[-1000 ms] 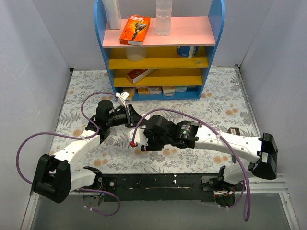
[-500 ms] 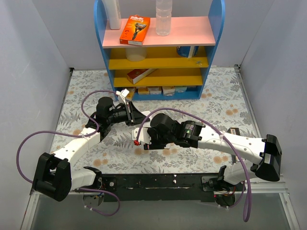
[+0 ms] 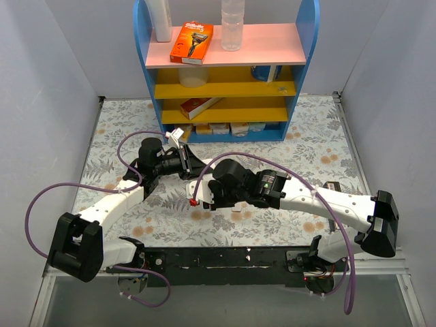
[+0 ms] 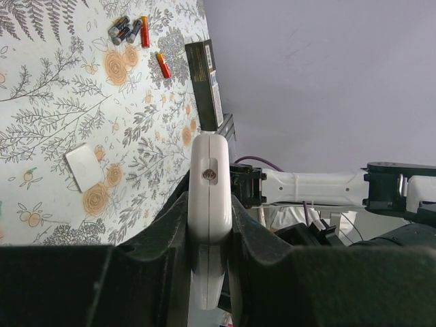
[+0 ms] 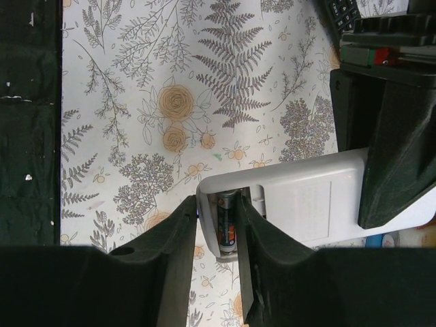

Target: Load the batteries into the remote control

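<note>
We clamp the remote control in the left gripper. The right gripper pinches one battery into it. Loose batteries lie on the right, unloaded.

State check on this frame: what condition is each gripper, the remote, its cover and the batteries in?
left gripper, shut on remote control
remote control, held off the table, back open
right gripper, shut on battery at the open back
cover, off, flat on table
spare batteries, loose on table
</note>
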Tool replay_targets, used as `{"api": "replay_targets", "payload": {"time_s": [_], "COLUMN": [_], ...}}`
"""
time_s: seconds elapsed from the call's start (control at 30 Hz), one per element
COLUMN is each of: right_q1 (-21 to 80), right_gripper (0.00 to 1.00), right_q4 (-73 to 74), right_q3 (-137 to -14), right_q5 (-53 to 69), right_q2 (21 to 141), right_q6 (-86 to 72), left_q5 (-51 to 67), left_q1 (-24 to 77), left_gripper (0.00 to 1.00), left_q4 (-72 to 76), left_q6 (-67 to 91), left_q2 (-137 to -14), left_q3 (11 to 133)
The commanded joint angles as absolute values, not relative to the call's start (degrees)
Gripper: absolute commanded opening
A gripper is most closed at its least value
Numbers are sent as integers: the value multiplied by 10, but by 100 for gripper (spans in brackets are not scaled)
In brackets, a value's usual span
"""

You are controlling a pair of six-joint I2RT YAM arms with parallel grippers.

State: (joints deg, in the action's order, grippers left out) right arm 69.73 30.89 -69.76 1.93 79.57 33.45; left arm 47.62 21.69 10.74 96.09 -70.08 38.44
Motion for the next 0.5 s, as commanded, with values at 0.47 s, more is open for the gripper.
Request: {"api": "replay_targets", "payload": {"time_s": [0.47], "right_q1": [701], "right_gripper": [34], "right_q4": [327], "right_q3": [-729], "right_q5": [75], "right_q2": [808], "right_q6": [326], "left_q5": [476], "left_q1": [213], "left_gripper": [0], "left_q4": [178], "left_q6": [973], "left_q2": [-692], "left_q3": [402]}}
